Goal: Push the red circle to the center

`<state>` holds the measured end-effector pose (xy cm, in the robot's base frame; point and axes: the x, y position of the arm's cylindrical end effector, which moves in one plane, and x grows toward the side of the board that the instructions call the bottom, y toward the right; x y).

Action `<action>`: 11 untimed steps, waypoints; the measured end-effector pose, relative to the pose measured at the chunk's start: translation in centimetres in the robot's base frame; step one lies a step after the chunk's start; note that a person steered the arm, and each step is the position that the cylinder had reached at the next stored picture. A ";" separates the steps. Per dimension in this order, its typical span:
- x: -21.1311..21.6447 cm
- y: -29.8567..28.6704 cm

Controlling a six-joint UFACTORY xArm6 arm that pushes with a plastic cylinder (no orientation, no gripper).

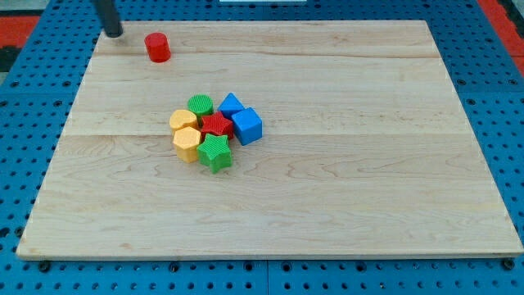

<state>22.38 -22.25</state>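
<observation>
There are no jaws on this arm to be apart or together, only a dark rod, and my tip point(114, 34) rests at the far 10 o'clock corner of the worktop point(393, 205). The red circle point(157, 47) stands near it, just toward 3 o'clock, with a clear gap between them, so nothing is touching yet. From where the tip sits, a straight shove would probably send the circle along the top edge rather than down toward the middle; I would expect it to need a swing round to the block's far side. An off-centre push could also let the round block roll off the tip. The centre itself is crowded: a green circle point(200, 104), 2 blue blocks point(246, 125), a red star point(217, 124), 2 yellow blocks point(187, 143) and a green star point(215, 152) huddle together there, touching, and a hard arrival might scatter them.
</observation>
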 end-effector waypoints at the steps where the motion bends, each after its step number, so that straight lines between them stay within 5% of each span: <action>1: 5.2 6.9; 3: 6.4 9.7; 5: 11.2 23.2; 11: 20.0 28.4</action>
